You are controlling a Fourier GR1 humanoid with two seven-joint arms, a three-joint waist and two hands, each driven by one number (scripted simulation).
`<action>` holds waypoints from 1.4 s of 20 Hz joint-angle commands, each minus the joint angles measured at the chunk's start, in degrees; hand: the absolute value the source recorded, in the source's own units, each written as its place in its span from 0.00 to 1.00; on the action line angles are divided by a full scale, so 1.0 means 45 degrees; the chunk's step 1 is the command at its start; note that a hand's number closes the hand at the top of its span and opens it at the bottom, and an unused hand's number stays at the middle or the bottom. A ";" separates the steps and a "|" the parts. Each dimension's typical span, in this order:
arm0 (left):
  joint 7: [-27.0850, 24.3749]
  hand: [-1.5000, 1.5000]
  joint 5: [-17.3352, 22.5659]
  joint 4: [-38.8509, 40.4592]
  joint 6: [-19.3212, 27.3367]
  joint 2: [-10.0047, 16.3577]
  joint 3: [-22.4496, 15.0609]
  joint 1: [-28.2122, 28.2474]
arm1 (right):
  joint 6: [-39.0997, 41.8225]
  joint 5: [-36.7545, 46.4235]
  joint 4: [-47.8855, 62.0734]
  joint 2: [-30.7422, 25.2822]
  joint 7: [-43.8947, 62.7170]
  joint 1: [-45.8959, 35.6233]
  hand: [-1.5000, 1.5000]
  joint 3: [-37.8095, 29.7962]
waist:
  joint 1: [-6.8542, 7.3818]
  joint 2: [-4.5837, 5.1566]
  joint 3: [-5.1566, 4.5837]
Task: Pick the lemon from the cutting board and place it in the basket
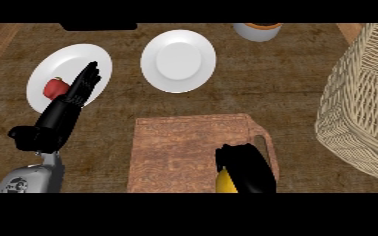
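Note:
Only a yellow sliver of the lemon (225,182) shows on the reddish wooden cutting board (177,150) at the lower middle. My right hand (247,167) covers it, fingers curled round it. The woven wicker basket (354,105) stands at the right edge, apart from the board. My left hand (70,102) is at the left with straight fingers up, over the rim of a white plate, holding nothing.
A white plate (44,77) at the left carries a small red fruit (55,87). A second white plate (179,61) lies behind the board. A grey cup (257,31) stands at the back, and a dark object (98,26) at the back left.

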 commanded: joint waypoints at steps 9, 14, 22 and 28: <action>0.0153 0.50 0.0111 -0.0494 -0.0162 -0.0110 -0.0165 0.0285 | -0.3975 -0.0058 -0.1989 0.1104 0.4802 0.1754 1.00 -0.0534 | 0.0309 0.0070 0.0017; 0.0842 0.50 -0.0233 -0.0103 0.0272 -0.0411 -0.0397 -0.0609 | -0.5010 -0.1077 -0.5135 0.1111 0.5217 0.1034 1.00 -0.0123 | 0.0136 0.0029 0.0019; 0.0582 0.50 -0.0206 -0.0267 0.0230 -0.0386 -0.0337 -0.0364 | -0.5171 0.1522 -0.9115 0.1113 0.8469 0.0186 1.00 0.2085 | 0.0270 0.0055 -0.0006; -0.0058 0.50 -0.0104 0.0465 -0.0035 -0.0173 -0.0072 -0.0346 | -0.1692 0.1694 -1.1229 0.1114 1.0863 -0.1856 1.00 0.0762 | 0.0285 0.0084 -0.0014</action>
